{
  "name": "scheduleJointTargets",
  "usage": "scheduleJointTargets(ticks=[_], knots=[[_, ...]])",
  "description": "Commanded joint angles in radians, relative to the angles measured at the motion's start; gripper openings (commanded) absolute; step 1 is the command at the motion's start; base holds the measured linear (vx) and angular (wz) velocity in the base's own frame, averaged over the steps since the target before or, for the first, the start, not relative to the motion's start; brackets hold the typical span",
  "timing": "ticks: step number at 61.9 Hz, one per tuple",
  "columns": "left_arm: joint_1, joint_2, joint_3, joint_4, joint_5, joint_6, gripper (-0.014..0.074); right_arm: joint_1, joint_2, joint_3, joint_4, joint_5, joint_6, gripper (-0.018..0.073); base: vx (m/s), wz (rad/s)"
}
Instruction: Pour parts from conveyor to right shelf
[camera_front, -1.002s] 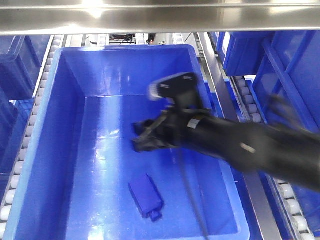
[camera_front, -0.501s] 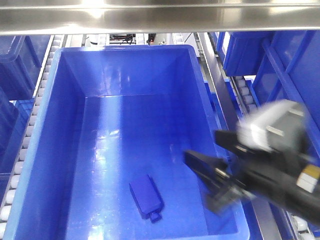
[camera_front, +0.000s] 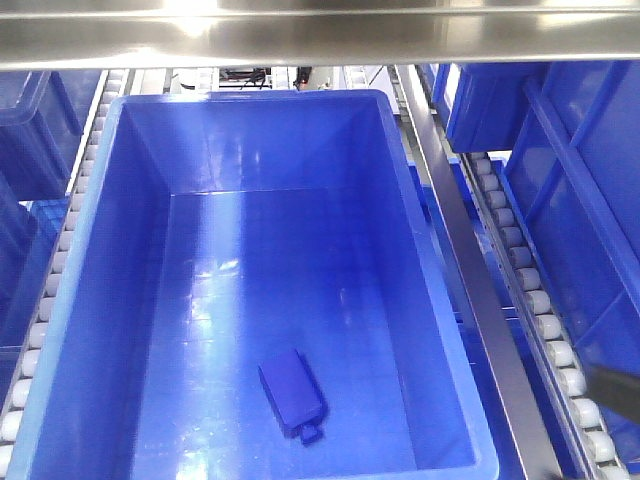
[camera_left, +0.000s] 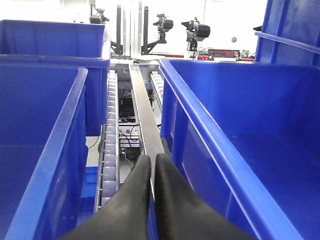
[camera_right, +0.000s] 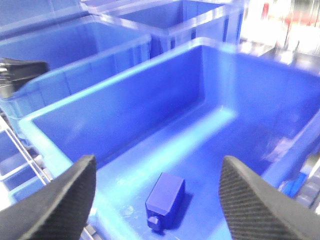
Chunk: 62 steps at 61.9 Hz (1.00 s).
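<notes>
A large blue bin (camera_front: 100, 300) sits on the roller conveyor. One small blue block part (camera_front: 292, 392) lies on its floor near the front; it also shows in the right wrist view (camera_right: 166, 196). My right gripper (camera_right: 157, 165) is open and empty, held above the bin's near rim, with the part between and below its fingers (camera_right: 65, 200). My left gripper (camera_left: 151, 167) is shut on nothing and points along the metal rail (camera_left: 142, 115) between two bins. In the front view only a dark sliver (camera_front: 615, 390) of an arm shows at the lower right.
More blue bins stand on the left (camera_front: 40, 120) and right (camera_front: 580, 180) lanes. Roller tracks (camera_front: 520, 260) and a steel rail (camera_front: 450, 230) run beside the main bin. A steel shelf beam (camera_front: 320, 35) crosses the top. My left gripper is held in the air by the left bin.
My right arm was inside the bin above the part. It has pulled back to the lower right and left the front view. The part has not moved.
</notes>
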Motion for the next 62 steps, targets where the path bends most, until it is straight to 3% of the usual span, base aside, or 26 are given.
scheduleJointTargets(ticks=[1,9,15,19,29,62], knots=[[-0.008,-0.012,0.032,-0.002,-0.076,-0.008,-0.0006,-0.004,-0.089,0.018,-0.067,-0.072,0.077,0.0505,0.0,0.0],[-0.008,-0.012,0.032,-0.002,-0.076,-0.008,-0.0006,-0.004,-0.173,0.082,-0.155,-0.09,0.171,0.0487,0.0,0.0],[-0.008,-0.012,0.032,-0.002,-0.076,-0.008,-0.0006,-0.004,-0.181,0.125,-0.175,-0.083,0.186,0.0423,0.0,0.0],[-0.008,-0.012,0.032,-0.002,-0.076,-0.008,-0.0006,-0.004,-0.181,0.132,-0.173,-0.081,0.186,0.0332,0.0,0.0],[-0.008,-0.012,0.032,-0.002,-0.076,-0.008,-0.0006,-0.004,-0.181,0.13,-0.191,-0.081,0.172,-0.0017,0.0,0.0],[-0.008,-0.012,0.032,-0.002,-0.076,-0.008,-0.0006,-0.004,-0.181,0.13,-0.17,-0.058,0.171,-0.001,0.0,0.0]])
